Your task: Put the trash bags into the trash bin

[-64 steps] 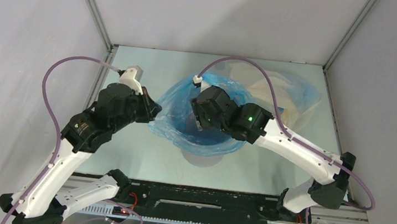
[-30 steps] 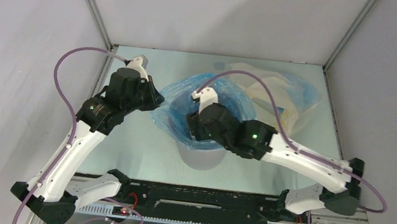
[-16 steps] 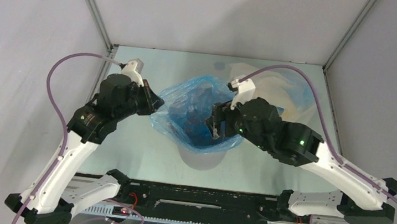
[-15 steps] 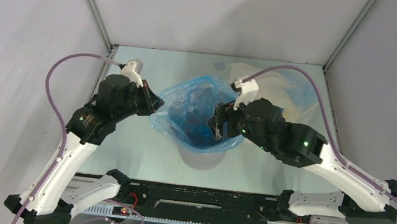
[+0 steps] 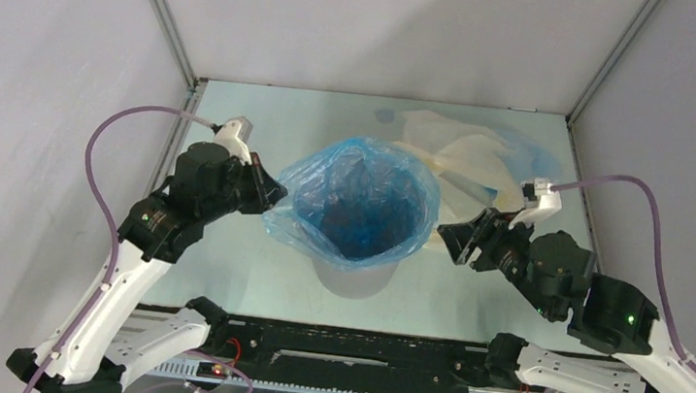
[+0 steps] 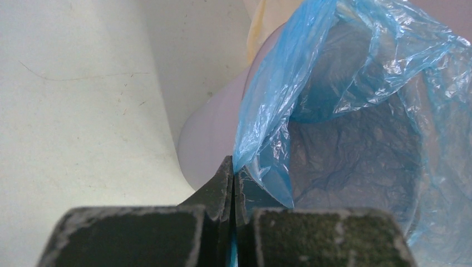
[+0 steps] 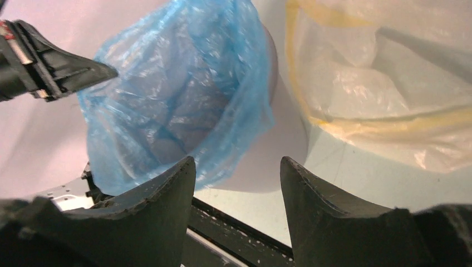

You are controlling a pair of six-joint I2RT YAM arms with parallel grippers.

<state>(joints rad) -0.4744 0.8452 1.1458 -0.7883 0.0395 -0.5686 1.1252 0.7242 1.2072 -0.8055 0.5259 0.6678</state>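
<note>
Your right claw (image 5: pixel 463 244) has backed out of the blue trash bag (image 5: pixel 359 198) seated in the trash bin (image 5: pixel 355 277) and hangs wide open at 3 o'clock, your left claw (image 5: pixel 269 191) still pinching its rim at 9 o'clock, so gripping the blue bag's right rim likely comes next.

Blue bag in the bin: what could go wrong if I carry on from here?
1. Only the left gripper pinches the blue bag, at its rim; the right gripper is open and empty, so a pull from the left may drag the bag out or tip the bin.
2. The film stands loose above the bin's rim, not folded down all round, and could slump inside.
</note>
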